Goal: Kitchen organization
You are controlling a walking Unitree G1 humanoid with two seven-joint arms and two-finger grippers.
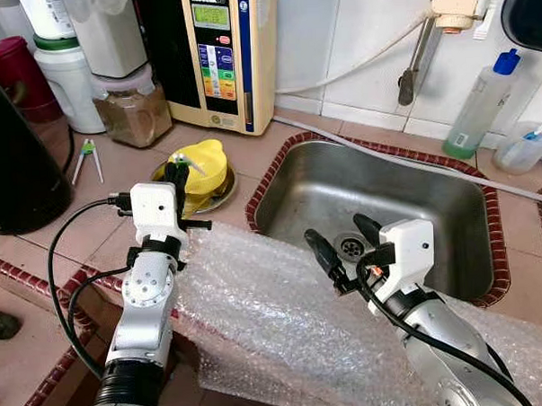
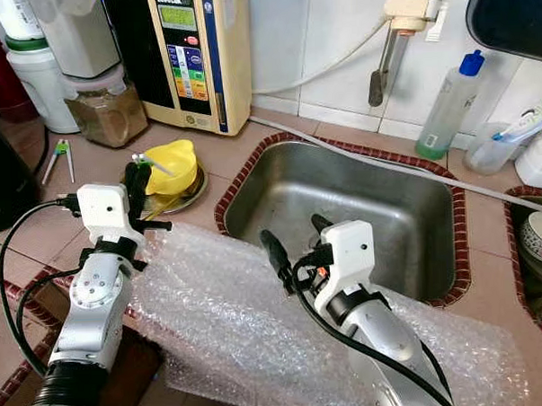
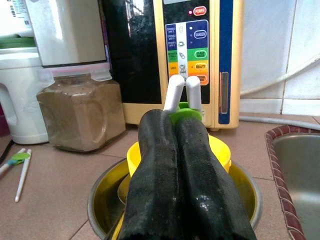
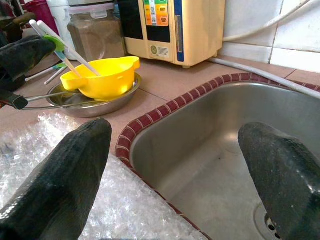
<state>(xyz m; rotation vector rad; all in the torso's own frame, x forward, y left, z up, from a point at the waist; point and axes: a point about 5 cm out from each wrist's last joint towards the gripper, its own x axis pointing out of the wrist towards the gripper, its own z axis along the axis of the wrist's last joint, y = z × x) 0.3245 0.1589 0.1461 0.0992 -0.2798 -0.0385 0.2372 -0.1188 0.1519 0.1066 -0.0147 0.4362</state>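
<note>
Yellow bowl [image 1: 203, 167] sits in a steel dish [image 1: 219, 198] just beside the sink [image 1: 379, 207], on its purifier [image 1: 218, 52] side. The left gripper [image 1: 176, 176] hovers over the bowl, fingers pressed together on a small green-hinged tongs [image 3: 181, 95] whose white tips poke out. The right gripper [image 1: 345, 240] hangs spread and empty at the sink's near rim, above bubble wrap [image 1: 276, 320]. Risk, as I judge it: the thin tongs could slip from that pinch or tip the light bowl off the dish.
</note>
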